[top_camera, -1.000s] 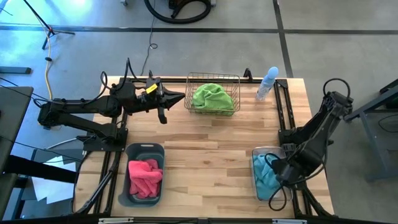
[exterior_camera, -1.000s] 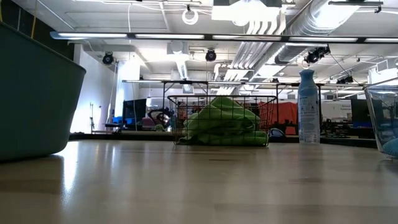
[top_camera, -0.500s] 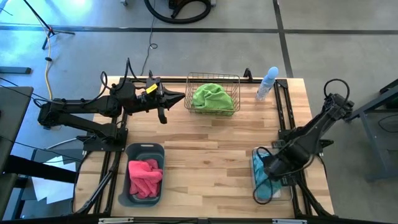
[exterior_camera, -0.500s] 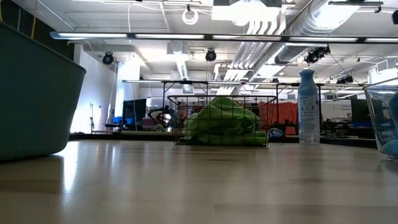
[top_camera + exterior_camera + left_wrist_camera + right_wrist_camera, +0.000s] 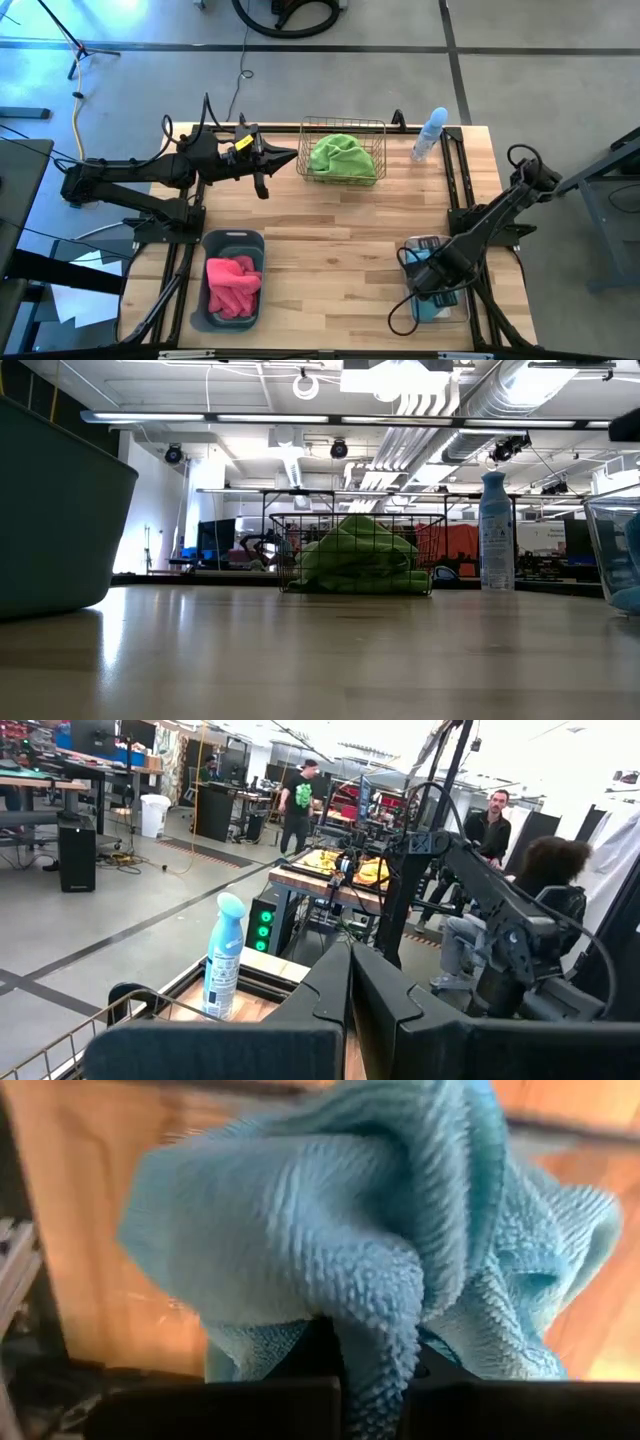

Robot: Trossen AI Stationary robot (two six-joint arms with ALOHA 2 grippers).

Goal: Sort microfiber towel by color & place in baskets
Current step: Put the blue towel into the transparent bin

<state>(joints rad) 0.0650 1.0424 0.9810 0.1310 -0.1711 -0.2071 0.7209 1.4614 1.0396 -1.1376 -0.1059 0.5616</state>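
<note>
Jaws pressed together on both arms; the green and pink towels lay in baskets.

I saw the table (image 5: pixel 330 240), then wire basket (image 5: pixel 343 150) with green towel (image 5: pixel 343 155), grey tub (image 5: pixel 231 279) with pink towel (image 5: pixel 232 283). Right gripper (image 5: pixel 428 283) sat directly over the clear tub (image 5: pixel 436 288), blue towel (image 5: pixel 370 1250) pinched between its tips; left gripper (image 5: pixel 290 157) waited beside the wire basket.

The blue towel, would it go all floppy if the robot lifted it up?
Probably yes. The blue towel is bunched in soft folds, so it would likely droop and dangle. Its fluffy, ribbed surface suggests it is light and not slippery. Held in the right gripper over the clear tub, it should not roll or break.
</note>
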